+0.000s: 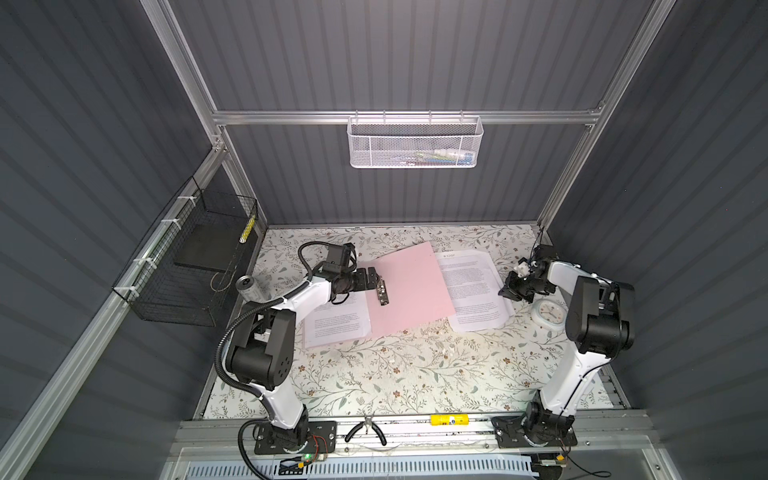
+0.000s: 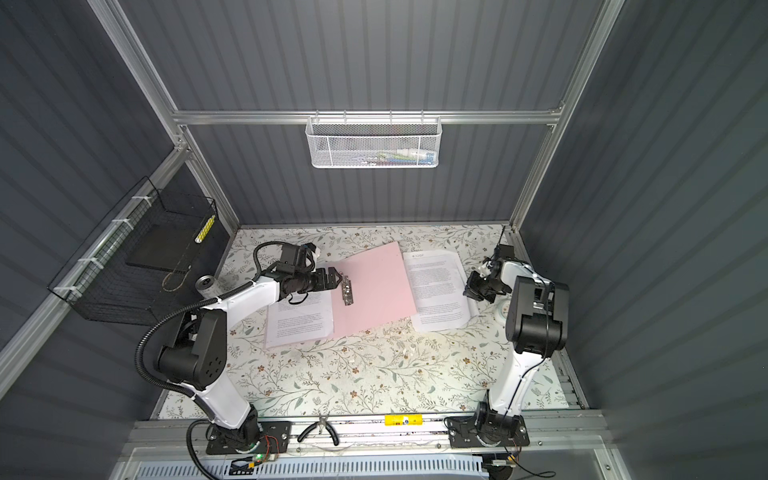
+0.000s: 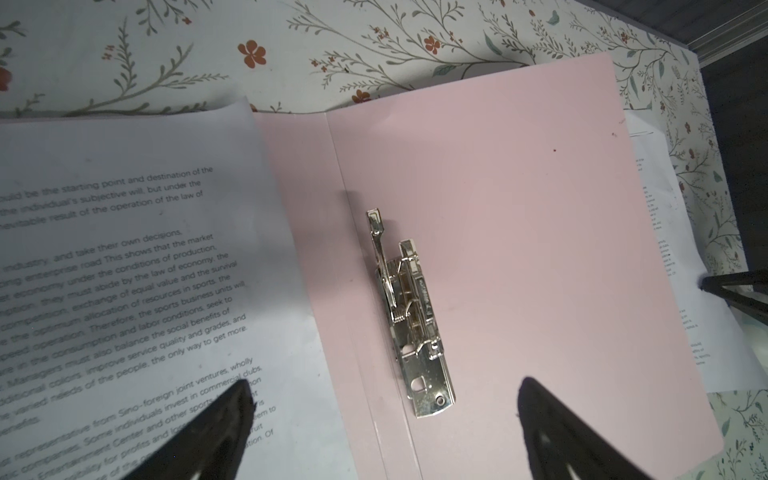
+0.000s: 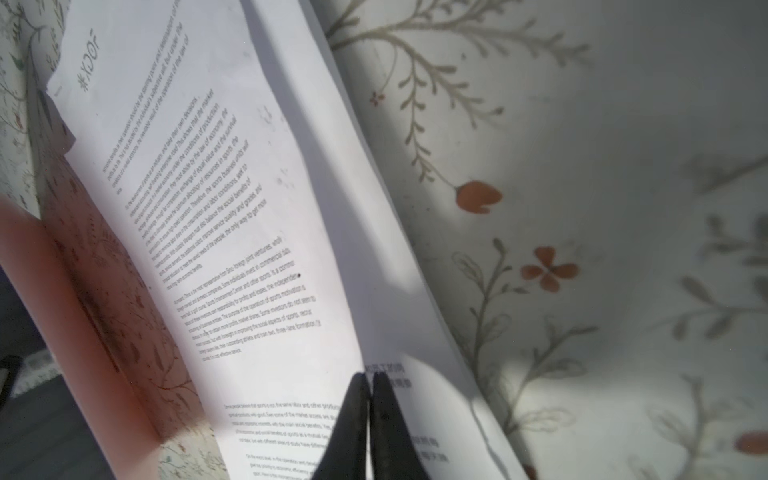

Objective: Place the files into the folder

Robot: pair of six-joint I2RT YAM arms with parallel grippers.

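The pale pink folder [image 1: 409, 286] [image 2: 376, 286] [image 3: 519, 249] lies open on the floral table, its metal clip [image 1: 381, 291] [image 3: 411, 328] near the spine. One printed sheet [image 1: 336, 322] [image 3: 104, 270] lies on its left leaf. Just right of the folder lies a stack of the files [image 1: 473, 286] [image 2: 438, 286] [image 4: 232, 208]. My left gripper [image 1: 376, 279] [image 2: 338, 279] [image 3: 385, 384] hovers open over the clip, holding nothing. My right gripper [image 1: 503, 292] [image 2: 467, 292] [image 4: 370, 376] is shut on the right edge of the stack's top sheet, which curves up off the table.
A white clock [image 1: 549, 316] lies by the right arm. A silver can [image 1: 248, 286] stands left of the left arm. A black wire basket [image 1: 187, 270] hangs on the left wall, a white mesh basket [image 1: 415, 143] on the back wall. Pliers [image 1: 368, 430] rest on the front rail.
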